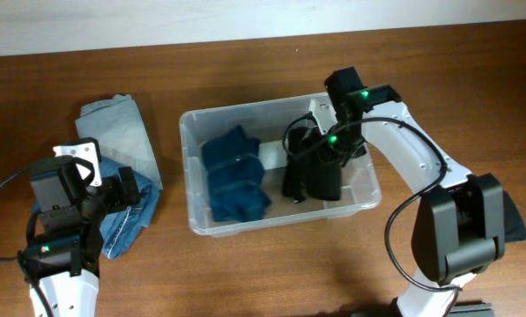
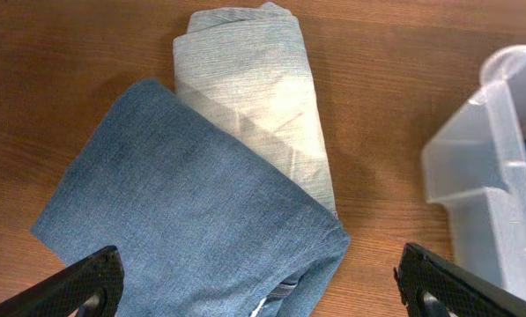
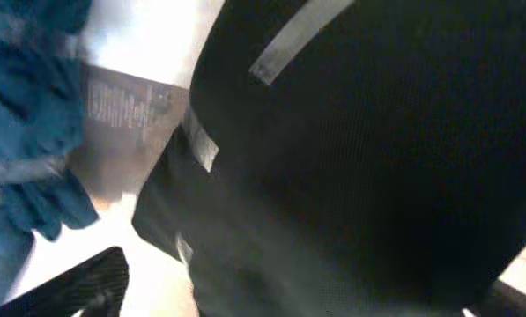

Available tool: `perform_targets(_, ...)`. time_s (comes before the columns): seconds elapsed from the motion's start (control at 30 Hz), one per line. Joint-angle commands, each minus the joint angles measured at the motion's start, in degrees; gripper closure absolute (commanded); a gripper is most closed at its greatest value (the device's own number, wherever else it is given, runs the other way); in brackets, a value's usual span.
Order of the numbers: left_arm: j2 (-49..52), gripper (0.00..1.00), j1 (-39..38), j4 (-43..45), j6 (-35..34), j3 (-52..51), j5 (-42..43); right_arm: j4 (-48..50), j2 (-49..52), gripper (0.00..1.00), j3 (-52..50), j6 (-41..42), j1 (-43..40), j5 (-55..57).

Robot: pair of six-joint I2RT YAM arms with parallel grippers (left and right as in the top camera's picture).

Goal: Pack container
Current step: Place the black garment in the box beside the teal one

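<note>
The clear container (image 1: 192, 123) sits mid-table, and its corner shows in the left wrist view (image 2: 483, 167). Inside it lie a dark blue garment (image 1: 234, 174) on the left and a black garment (image 1: 314, 180) on the right. My right gripper (image 1: 326, 158) is down in the container over the black garment (image 3: 377, 158), jaws (image 3: 280, 291) wide open with black cloth between them. The white label (image 3: 126, 110) and the blue garment (image 3: 25, 132) show beside it. My left gripper (image 1: 126, 195) is open well above a folded blue denim piece (image 2: 192, 194).
A folded light denim piece (image 1: 117, 132) lies left of the container, partly under the blue denim (image 1: 126, 220), and also shows in the left wrist view (image 2: 254, 88). A dark cloth (image 1: 514, 216) lies at the right edge behind the right arm's base. The wall runs along the table's back.
</note>
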Motion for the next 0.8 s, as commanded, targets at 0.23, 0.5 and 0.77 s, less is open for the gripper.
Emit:
perform_targets(0.23, 0.15, 0.01, 0.35, 0.28, -0.55, 1.16, -0.2, -2.8, -10.49, 0.01, 9.46, -1.6, 0.04, 6.91)
perform_targets(0.5, 0.15, 0.01, 0.35, 0.26, -0.55, 1.16, -0.2, -5.51, -13.57, 0.24, 9.29, 2.91, -0.76, 11.23)
perform_targets(0.77, 0.15, 0.01, 0.35, 0.26, -0.55, 1.16, -0.2, -2.97, -15.76, 0.05, 9.35, 12.7, -12.2, 11.85)
